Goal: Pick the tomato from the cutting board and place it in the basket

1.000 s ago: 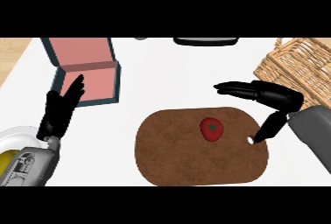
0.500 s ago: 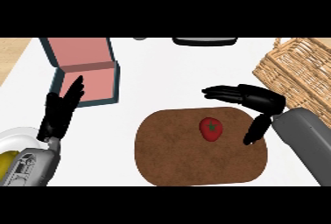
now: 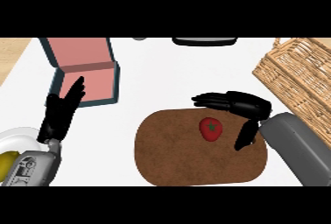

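Note:
A small red tomato (image 3: 211,128) with a green stem lies on the upper right part of the brown cutting board (image 3: 187,162). My right hand (image 3: 244,107) is open and hovers just right of and above the tomato, fingers stretched leftward over the board's top edge and thumb pointing down beside the tomato, not touching it. The wicker basket (image 3: 298,78) stands at the right edge, behind that hand. At the left, my left hand (image 3: 59,114) rests open with its fingers pointing up.
An open pink box (image 3: 84,70) with a dark blue rim sits at the back left, just above the left hand. A white plate (image 3: 18,138) with something yellow shows at the lower left. A dark object (image 3: 203,41) lies at the back edge.
My right hand has moved left and slightly down, from beside the basket to hover beside the tomato. The tomato, board and left hand have stayed still.

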`<action>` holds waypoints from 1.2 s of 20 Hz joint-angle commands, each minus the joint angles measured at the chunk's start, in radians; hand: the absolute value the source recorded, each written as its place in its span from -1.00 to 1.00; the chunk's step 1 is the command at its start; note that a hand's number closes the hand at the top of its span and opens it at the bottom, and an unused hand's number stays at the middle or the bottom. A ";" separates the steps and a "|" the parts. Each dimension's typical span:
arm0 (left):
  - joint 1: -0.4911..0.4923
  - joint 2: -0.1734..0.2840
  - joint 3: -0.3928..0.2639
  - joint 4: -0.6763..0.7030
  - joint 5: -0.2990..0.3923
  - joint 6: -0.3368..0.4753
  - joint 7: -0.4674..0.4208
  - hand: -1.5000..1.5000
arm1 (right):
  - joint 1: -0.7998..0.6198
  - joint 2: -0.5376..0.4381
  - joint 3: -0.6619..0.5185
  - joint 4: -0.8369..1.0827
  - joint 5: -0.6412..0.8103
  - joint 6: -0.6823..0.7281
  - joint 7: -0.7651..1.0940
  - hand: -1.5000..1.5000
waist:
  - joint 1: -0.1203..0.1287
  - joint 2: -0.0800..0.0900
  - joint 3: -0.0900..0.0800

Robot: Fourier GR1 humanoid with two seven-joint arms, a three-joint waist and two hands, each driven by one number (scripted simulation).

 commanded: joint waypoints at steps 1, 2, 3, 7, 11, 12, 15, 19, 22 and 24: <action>0.015 -0.058 -0.035 -0.045 -0.040 0.031 0.027 0.00 | -0.071 0.037 -0.038 0.025 0.013 0.104 0.009 -1.00 | 0.003 0.000 0.000; 0.006 -0.072 -0.057 -0.049 -0.084 0.066 0.038 0.00 | -0.028 0.011 -0.013 0.022 0.040 0.094 -0.025 -1.00 | 0.000 0.000 0.000; -0.061 -0.046 0.010 0.082 -0.032 0.005 -0.037 0.00 | -0.062 0.074 0.000 0.148 0.081 0.033 -0.067 -1.00 | 0.003 0.005 0.000; -0.055 -0.001 0.050 0.045 -0.015 -0.042 -0.004 0.00 | -0.071 0.080 -0.030 0.179 0.081 0.057 -0.091 -1.00 | 0.006 0.003 0.000; -0.008 -0.017 0.037 0.017 -0.054 -0.024 -0.010 0.00 | -0.034 0.112 -0.018 0.137 0.107 0.052 -0.044 -1.00 | 0.004 0.001 0.000; 0.006 -0.009 0.060 -0.017 -0.029 -0.046 0.011 0.00 | -0.025 0.071 -0.047 0.104 0.105 0.084 -0.057 -1.00 | 0.002 0.000 0.000; -0.009 -0.067 0.032 0.045 -0.086 0.001 -0.040 0.00 | 0.010 0.099 -0.043 0.078 0.126 0.060 -0.042 -1.00 | -0.004 0.000 0.000; 0.020 -0.010 0.055 -0.095 -0.023 -0.079 0.095 0.00 | 0.005 0.164 -0.003 0.123 0.174 -0.028 -0.071 1.00 | 0.011 -0.001 0.001; 0.011 -0.074 0.045 0.024 -0.081 -0.026 -0.035 0.00 | 0.003 0.123 -0.025 0.123 0.241 -0.109 -0.151 1.00 | 0.002 0.001 0.000; 0.049 -0.059 0.049 -0.032 -0.071 -0.044 -0.015 0.00 | 0.026 0.117 -0.034 0.172 0.256 -0.181 -0.227 1.00 | 0.007 0.001 0.001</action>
